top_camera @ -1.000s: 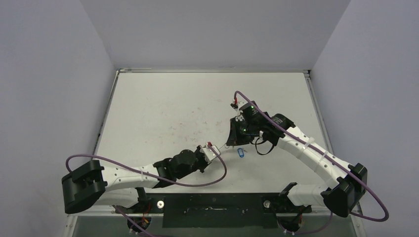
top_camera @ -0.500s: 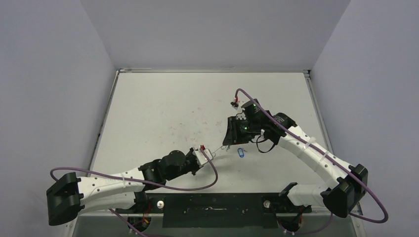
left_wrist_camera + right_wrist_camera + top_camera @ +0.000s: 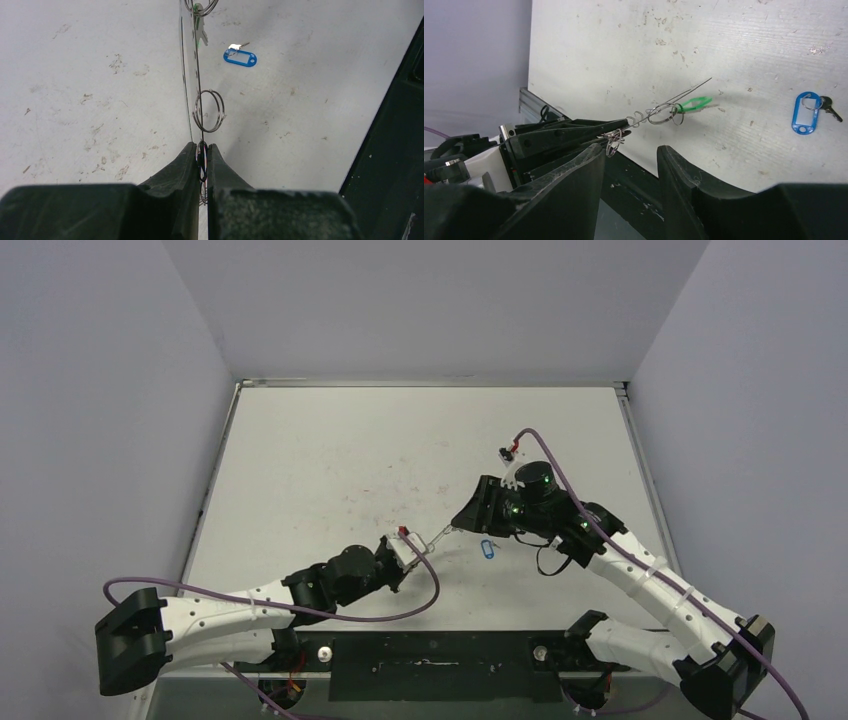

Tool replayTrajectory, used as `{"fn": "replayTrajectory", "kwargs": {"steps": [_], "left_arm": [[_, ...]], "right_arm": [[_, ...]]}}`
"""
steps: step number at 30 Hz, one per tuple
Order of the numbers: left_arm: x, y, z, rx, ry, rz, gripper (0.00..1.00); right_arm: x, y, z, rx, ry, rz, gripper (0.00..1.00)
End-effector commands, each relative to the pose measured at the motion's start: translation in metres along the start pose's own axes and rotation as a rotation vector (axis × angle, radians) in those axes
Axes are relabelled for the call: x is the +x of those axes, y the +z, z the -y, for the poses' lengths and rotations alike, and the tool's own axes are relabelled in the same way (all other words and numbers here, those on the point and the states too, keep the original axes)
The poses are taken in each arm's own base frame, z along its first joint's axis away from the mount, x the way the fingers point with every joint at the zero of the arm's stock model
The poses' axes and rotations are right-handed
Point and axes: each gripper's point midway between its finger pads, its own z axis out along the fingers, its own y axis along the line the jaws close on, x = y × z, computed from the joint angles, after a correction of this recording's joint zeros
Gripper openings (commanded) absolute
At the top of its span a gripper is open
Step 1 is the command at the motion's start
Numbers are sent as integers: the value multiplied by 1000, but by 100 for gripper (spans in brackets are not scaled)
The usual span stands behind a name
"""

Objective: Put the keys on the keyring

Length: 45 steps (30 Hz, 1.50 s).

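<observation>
Blue key (image 3: 240,56) lies loose beside keyring (image 3: 642,116); green key (image 3: 694,103) seemingly threaded.

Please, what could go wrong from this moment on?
1. The left gripper pinches the keyring only at its thin rim, so the ring may twist or slip.
2. The green key hangs near the ring's far end, and the right gripper, jaws apart, supports nothing; the key might slide off.
3. The blue key lies flat on the table; gripping it may fail.
</observation>
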Motion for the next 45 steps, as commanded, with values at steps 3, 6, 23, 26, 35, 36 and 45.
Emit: {"fn": "replayTrajectory", "kwargs": {"steps": [3, 6, 23, 26, 35, 36, 45], "left_arm": [[-26, 4, -8, -49, -53, 95, 0], [-25, 5, -8, -48, -51, 86, 0], [-23, 3, -10, -60, -38, 68, 0], [-22, 3, -11, -63, -38, 66, 0], [-22, 5, -10, -61, -36, 62, 0], [-22, 5, -10, -60, -36, 62, 0], [-22, 3, -10, -57, -37, 60, 0]], "right_arm": [[-22, -9, -24, -114, 108, 144, 43], [-20, -6, -28, -126, 123, 151, 42], [-10, 7, -22, 9, 74, 131, 34], [-14, -1, -19, 38, 58, 157, 34], [-5, 11, -21, 24, 68, 125, 30], [-4, 13, -24, 14, 70, 124, 30], [4, 25, -32, -6, 67, 100, 26]]}}
